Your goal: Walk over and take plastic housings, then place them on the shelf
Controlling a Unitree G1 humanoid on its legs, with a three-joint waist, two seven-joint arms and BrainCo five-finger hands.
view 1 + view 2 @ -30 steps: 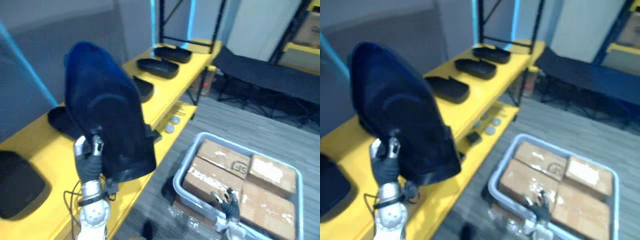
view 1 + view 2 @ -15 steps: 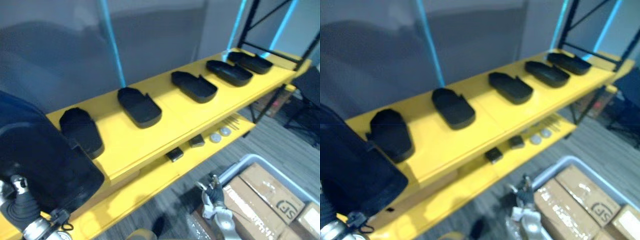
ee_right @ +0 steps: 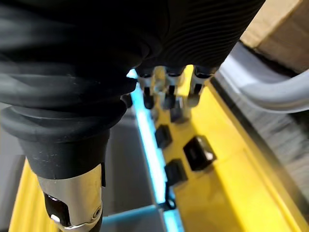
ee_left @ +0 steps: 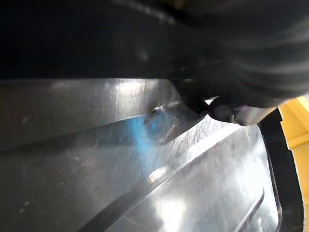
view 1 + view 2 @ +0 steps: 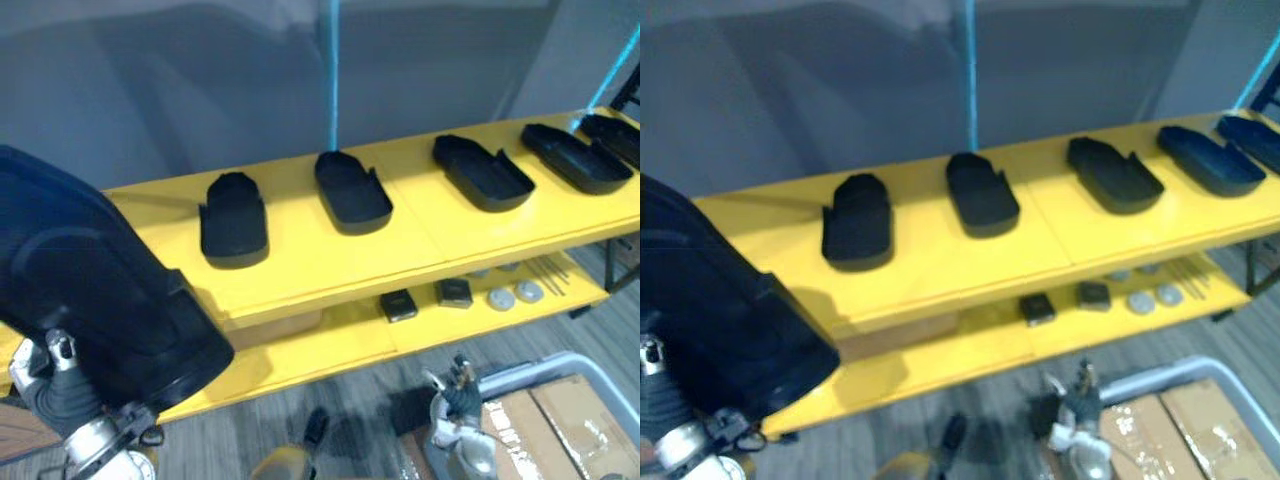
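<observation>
Yellow two-deck shelf [image 5: 330, 270] against a grey wall [image 5: 200, 80], grey floor [image 5: 370, 420]; five housings [image 5: 350, 190] lie front-to-back on the top deck. Since half a second ago the view has swung square to the shelf. Left hand [image 5: 55, 390] still pinches the held housing [image 5: 90, 290], long axis tilted, rounded end up-left. Right hand [image 5: 460, 385] hangs, fingers relaxed

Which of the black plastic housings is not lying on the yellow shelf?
The housing in the left hand, at the near left; the other housings lie in a row on the shelf.
</observation>
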